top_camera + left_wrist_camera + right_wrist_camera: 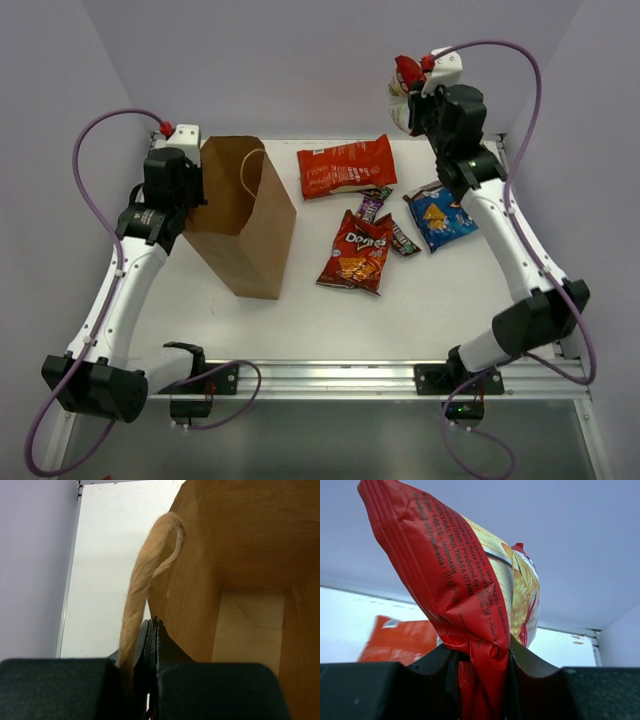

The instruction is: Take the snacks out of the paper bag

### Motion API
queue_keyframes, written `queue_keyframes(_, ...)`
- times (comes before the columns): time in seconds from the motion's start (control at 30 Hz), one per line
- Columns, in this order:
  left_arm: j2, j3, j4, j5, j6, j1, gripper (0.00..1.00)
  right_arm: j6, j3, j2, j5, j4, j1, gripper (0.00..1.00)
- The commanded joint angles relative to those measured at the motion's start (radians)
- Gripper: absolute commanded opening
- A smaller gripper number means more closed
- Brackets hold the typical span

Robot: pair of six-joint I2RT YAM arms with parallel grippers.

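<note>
right end effector [481, 660] is clamped on the end seam of a red-white-yellow packet [470, 580] and raised by the far right corner of the bench [300, 320]. the packet's long axis runs straight out from the fingers, so in the right wrist view it stands up from them. key relation: the bench lies below that packet, and the snacks already laid out sit to its near-left. the blue doritos bag [440, 217] is nearest, then the candy bars [378, 204], the red doritos bag [356, 252], and the red chip bag [346, 166] by the far edge. judgement: lower toward bare bench near the right edge, beside the blue bag, then let go; the right arm is the only one placed for it. paper bag [245, 215] is tipped to the left on the far left part of the bench, well apart from the right arm. left end effector [152, 630] is pressed together on the bag's rim, just beside the twisted handle [145, 580]. the left wrist view looks inside: only the pale bag floor shows and no packet is seen, though part of the inside is out of view. probably the last snack.
</note>
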Motion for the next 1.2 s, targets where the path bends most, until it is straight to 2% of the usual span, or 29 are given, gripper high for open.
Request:
queue_keyframes(0.0,0.008,0.055,-0.014,0.018,-0.020,0.023,0.00,-0.104,0.086,0.159,0.149,0.149,-0.061,0.00)
queue_keyframes(0.07,0.009,0.067,-0.014,0.017,-0.020,0.030,0.00,-0.125,0.117,0.234,0.193,0.186,-0.078,0.00)
queue_keyframes(0.2,0.022,0.081,-0.012,0.012,-0.027,0.050,0.00,-0.152,0.159,0.415,0.285,0.192,-0.091,0.07)
queue_keyframes(0.3,0.034,0.090,-0.005,0.012,-0.037,0.066,0.00,-0.114,0.163,0.463,0.304,0.142,-0.091,0.30)
queue_keyframes(0.33,0.037,0.091,0.000,0.013,-0.040,0.067,0.00,-0.094,0.166,0.477,0.304,0.105,-0.091,0.47)
queue_keyframes(0.43,0.051,0.099,0.017,0.023,-0.051,0.082,0.00,-0.027,0.137,0.420,0.263,0.014,-0.087,0.76)
queue_keyframes(0.47,0.055,0.108,0.023,0.027,-0.053,0.095,0.00,-0.013,0.127,0.388,0.247,-0.001,-0.086,0.90)
queue_keyframes(0.53,0.081,0.122,0.044,0.035,-0.060,0.109,0.00,0.044,0.105,0.314,0.208,-0.058,-0.077,0.98)
queue_keyframes(0.6,0.126,0.165,0.049,0.041,-0.065,0.132,0.00,0.131,0.111,0.207,0.186,-0.169,-0.069,0.99)
queue_keyframes(0.63,0.141,0.198,0.057,0.040,-0.066,0.147,0.00,0.153,0.102,0.167,0.125,-0.207,-0.065,0.99)
queue_keyframes(0.73,0.210,0.270,0.081,0.035,-0.083,0.194,0.00,0.246,0.010,-0.023,0.037,-0.273,-0.051,0.99)
queue_keyframes(0.87,0.343,0.386,0.098,0.030,-0.111,0.230,0.00,0.345,-0.177,-0.346,-0.136,-0.221,-0.028,0.99)
queue_keyframes(1.0,0.454,0.473,0.156,0.053,-0.134,0.253,0.00,0.417,-0.358,-0.553,-0.207,-0.166,-0.025,0.99)
queue_keyframes(1.17,0.567,0.499,0.213,0.119,-0.204,0.311,0.00,0.405,-0.400,-0.648,-0.259,-0.236,-0.023,0.99)
